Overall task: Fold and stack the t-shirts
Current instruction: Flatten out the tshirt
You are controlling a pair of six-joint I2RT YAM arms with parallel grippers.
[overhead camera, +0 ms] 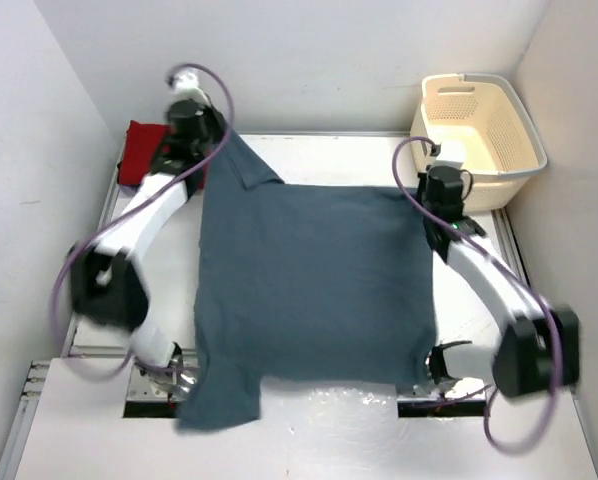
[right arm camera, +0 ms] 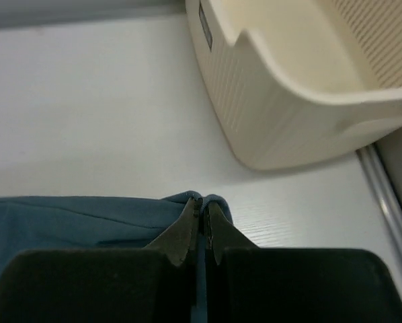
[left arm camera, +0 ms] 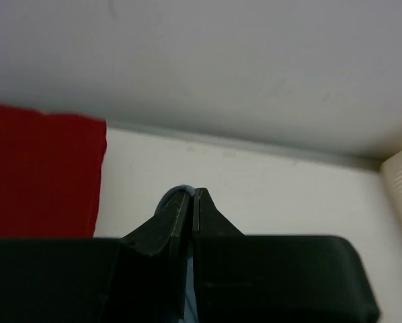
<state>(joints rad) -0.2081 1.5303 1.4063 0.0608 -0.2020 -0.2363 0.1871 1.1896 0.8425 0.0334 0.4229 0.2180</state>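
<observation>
2 grippers are clenching the teal shirt (overhead camera: 314, 280) along its far edge: the left gripper (left arm camera: 192, 192) near the worktop's (overhead camera: 329, 158) far left corner, the right gripper (right arm camera: 204, 200) near the far right. The shirt is swinging out through the air over the middle, 1 sleeve drooping over the near edge. I'd judge the shirt is still being flung out flat, before any fold; next, both arms need to come down together and lay that edge at the far side. A red shirt (overhead camera: 139, 150) is sitting folded at the far left corner. The basket (overhead camera: 489, 185), at the far right corner, is showing nothing inside.
</observation>
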